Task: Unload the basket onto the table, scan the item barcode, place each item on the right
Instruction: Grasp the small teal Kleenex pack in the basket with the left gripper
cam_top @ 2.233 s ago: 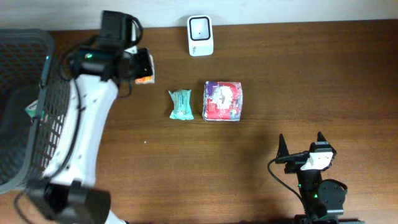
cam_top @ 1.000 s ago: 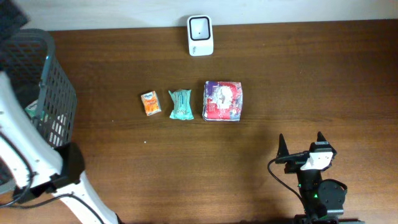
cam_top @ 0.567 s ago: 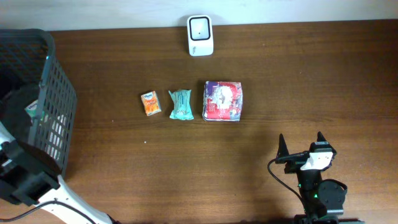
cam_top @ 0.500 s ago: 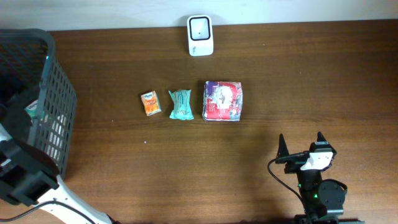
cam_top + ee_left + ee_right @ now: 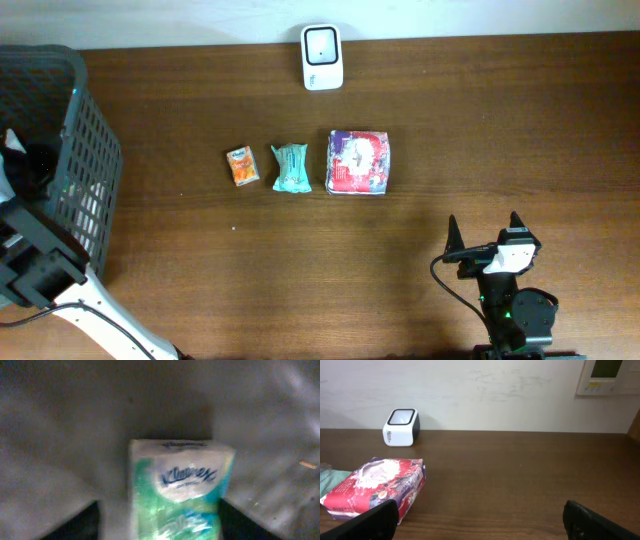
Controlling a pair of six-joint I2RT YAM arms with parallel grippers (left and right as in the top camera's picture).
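Pickup step: inside the basket (image 5: pixel 95 150), the left fingers (image 5: pixel 75 525) flank a Kleenex tissue pack (image 5: pixel 180 490); whether they grip it I cannot tell. Next, close, lift, present its barcode to the scanner (image 5: pixel 322 57). Right fingers (image 5: pixel 370 522) wide, empty

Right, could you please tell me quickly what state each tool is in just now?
Left tool: open, straddling the Kleenex tissue pack, not clamped on it.
Right tool: open, holding nothing.

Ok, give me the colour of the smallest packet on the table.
The smallest packet is orange, with a pale patch; clearest in the overhead view.
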